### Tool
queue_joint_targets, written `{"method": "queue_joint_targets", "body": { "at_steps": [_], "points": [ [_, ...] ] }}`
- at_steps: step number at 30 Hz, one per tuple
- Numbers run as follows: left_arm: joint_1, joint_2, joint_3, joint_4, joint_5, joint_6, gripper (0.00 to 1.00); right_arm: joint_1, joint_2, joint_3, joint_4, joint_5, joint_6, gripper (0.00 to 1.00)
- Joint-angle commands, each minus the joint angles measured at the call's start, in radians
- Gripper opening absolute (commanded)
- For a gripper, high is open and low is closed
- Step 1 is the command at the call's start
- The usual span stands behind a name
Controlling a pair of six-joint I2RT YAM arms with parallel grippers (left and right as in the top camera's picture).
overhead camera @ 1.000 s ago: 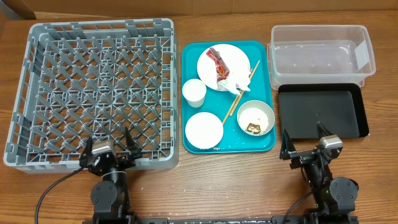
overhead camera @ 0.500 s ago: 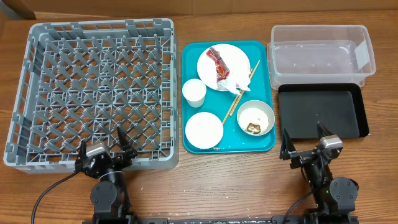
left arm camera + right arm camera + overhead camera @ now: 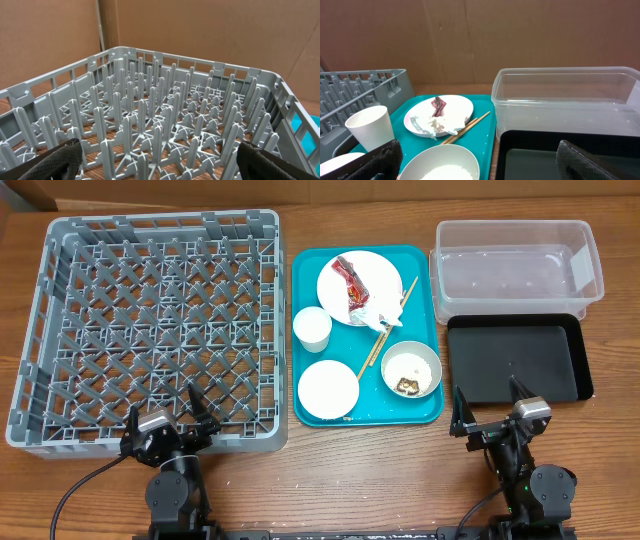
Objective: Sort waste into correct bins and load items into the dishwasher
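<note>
Teal plastic tray (image 3: 375,408) carries the crumpled red-and-white wrapper (image 3: 351,283) on a round pale plate (image 3: 385,273) — nothing sorted yet, I judge. Left hand (image 3: 165,415), left of the tray, and right hand (image 3: 488,406), right of it, hover with fingers apart, empty. Next: reach in and pinch the wrapper — seemingly loose.

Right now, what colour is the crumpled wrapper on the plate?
Red and white. The wrapper shows best in the overhead view, lying on the pale plate.
</note>
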Motion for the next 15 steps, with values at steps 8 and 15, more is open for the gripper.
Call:
{"method": "queue_joint_targets", "body": {
  "at_steps": [8, 15],
  "points": [
    [-0.002, -0.011, -0.004, 0.004, -0.024, -0.021, 1.00, -0.001, -0.010, -0.010, 0.014, 0.009, -0.001, 1.00],
    [-0.002, -0.011, -0.004, 0.004, -0.024, -0.022, 1.00, 0.000, -0.010, -0.007, 0.020, -0.087, 0.003, 1.00]
  ]
}}
